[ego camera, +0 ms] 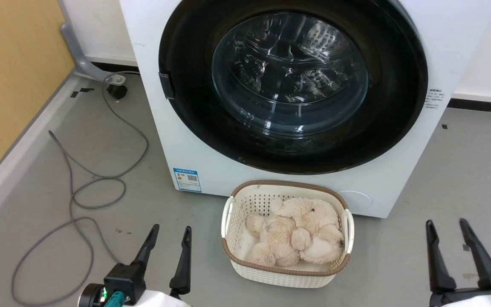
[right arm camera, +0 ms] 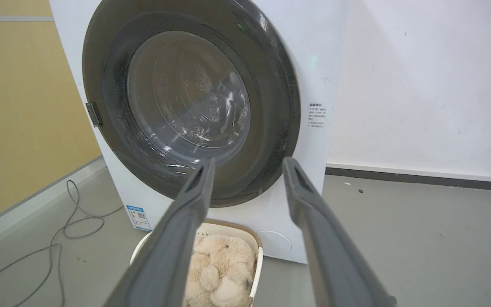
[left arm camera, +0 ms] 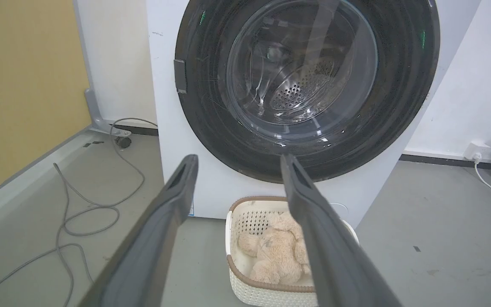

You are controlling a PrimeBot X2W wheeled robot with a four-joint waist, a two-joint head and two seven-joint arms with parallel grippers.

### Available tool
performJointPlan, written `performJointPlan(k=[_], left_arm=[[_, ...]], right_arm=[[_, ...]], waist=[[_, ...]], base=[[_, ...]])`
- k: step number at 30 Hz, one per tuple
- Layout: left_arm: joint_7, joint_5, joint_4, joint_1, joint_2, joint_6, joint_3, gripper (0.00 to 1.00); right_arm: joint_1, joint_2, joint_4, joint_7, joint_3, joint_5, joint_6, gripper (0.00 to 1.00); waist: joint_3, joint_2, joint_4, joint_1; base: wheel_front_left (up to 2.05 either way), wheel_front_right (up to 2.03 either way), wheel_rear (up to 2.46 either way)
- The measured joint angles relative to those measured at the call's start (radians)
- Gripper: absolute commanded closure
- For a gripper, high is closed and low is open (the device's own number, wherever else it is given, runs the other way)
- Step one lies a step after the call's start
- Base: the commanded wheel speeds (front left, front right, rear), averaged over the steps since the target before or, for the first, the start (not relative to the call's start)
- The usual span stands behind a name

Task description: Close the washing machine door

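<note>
The white washing machine (ego camera: 186, 140) (left arm camera: 160, 128) (right arm camera: 313, 64) stands straight ahead of me. Its round black-rimmed door (ego camera: 292, 85) (left arm camera: 307, 85) (right arm camera: 190, 102) lies flush against the front, the glass bowl showing the steel drum behind it. A small latch tab sits on the door's left rim. My left gripper (ego camera: 171, 230) (left arm camera: 237, 160) hangs open low at the left, well short of the machine. At the lower right my right gripper (ego camera: 446, 224) (right arm camera: 247, 162) is open too, with nothing between its fingers.
A white plastic basket (ego camera: 232, 256) (left arm camera: 232, 221) with a brown rim holds a beige plush toy (ego camera: 296, 234) on the floor before the washer. A grey cable (ego camera: 75, 187) loops over the floor at the left, by a yellow wall. A blue sticker (ego camera: 187, 179) marks the washer's lower left corner.
</note>
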Motion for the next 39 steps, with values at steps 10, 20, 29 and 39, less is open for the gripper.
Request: performJointPlan(k=[10, 20, 29, 39], left_arm=[[0.0, -0.006, 0.002, 0.004, 0.0, 0.007, -0.017, 0.0], [0.0, -0.016, 0.002, 0.004, 0.0, 0.01, -0.025, 1.0], [0.01, -0.014, 0.0, 0.004, -0.001, 0.01, -0.022, 1.0], [0.028, -0.003, -0.012, 0.004, -0.001, 0.01, -0.012, 1.0]], right_arm=[[0.008, 0.007, 0.006, -0.003, -0.007, 0.0, 0.0, 0.0], [0.008, 0.009, 0.023, -0.016, 0.001, 0.001, 0.0, 1.0], [0.007, 0.008, 0.023, -0.009, 0.002, 0.001, 0.0, 1.0], [0.006, 0.008, 0.026, 0.007, 0.01, -0.002, 0.0, 1.0]], waist=[[0.0, 0.0, 0.004, 0.0], [0.002, 0.0, 0.004, 0.0], [0.002, 0.0, 0.003, 0.0], [0.002, 0.0, 0.0, 0.0001]], base=[[0.0, 0.0, 0.0], [0.0, 0.0, 0.0], [0.0, 0.0, 0.0], [0.0, 0.0, 0.0]])
